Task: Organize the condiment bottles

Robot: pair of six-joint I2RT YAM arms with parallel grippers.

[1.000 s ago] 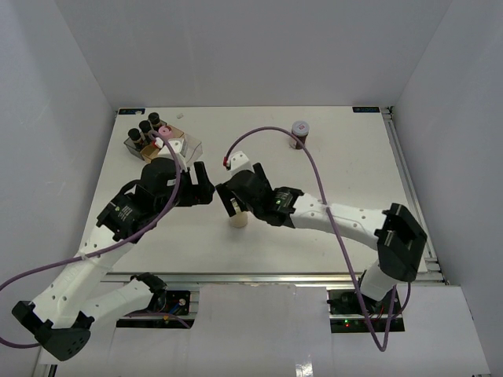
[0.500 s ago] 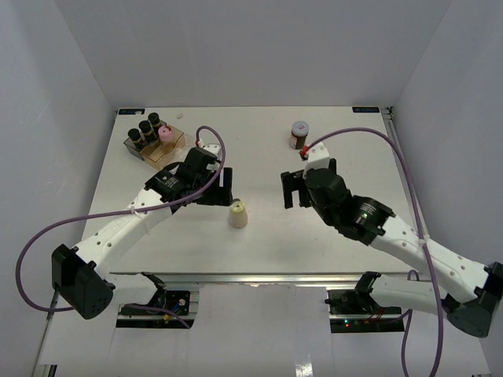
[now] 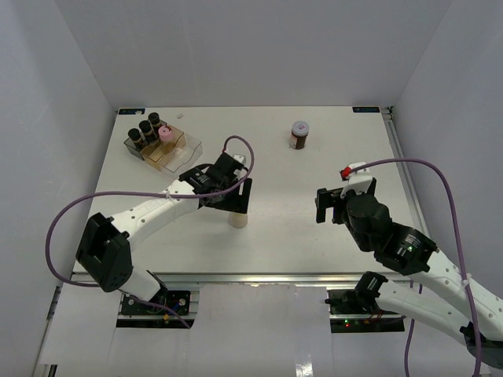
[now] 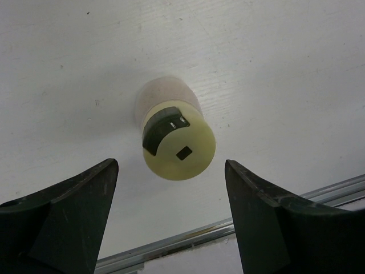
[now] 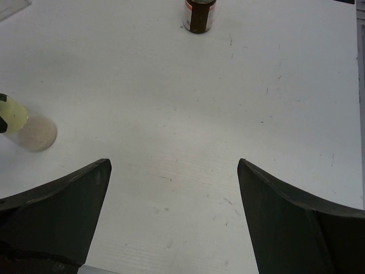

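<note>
Along the near edge of the white table (image 3: pixel 314 169), just beyond the metal rail (image 3: pixel 259 276), both arms reach out from their bases, each trailing a purple cable (image 3: pixel 75 206). Closest to me on the right side, the right gripper (image 5: pixel 174 165) hangs over bare tabletop with its dark fingers (image 5: pixel 54 205) spread wide and nothing between them. A little farther in and toward the middle, the left gripper (image 3: pixel 236 198) points down over the pale yellow spice jar (image 4: pixel 178 140), which stands on the table by itself. From the left wrist camera I look down on its yellow cap, which has a black flap on one side and a small dark square near the middle, with a cloudy, pale body below. The left fingers (image 4: pixel 68 217) are held apart, one on either side of the jar and clear of it, so nothing is gripped. Farther back on the left sits the clear plastic compartment bin (image 3: pixel 192 148), angled to the table edge. Three black-capped dark jars (image 3: pixel 145 127) stand upright in a row along its far side, with the pink-capped jar (image 3: pixel 166 133) right beside them in the same bin. Farthest away, right of centre and well apart from everything else, the wider grey-lidded jar (image 3: pixel 299 134) with its red label stands alone on the open table, dark contents showing through the glass.
</note>
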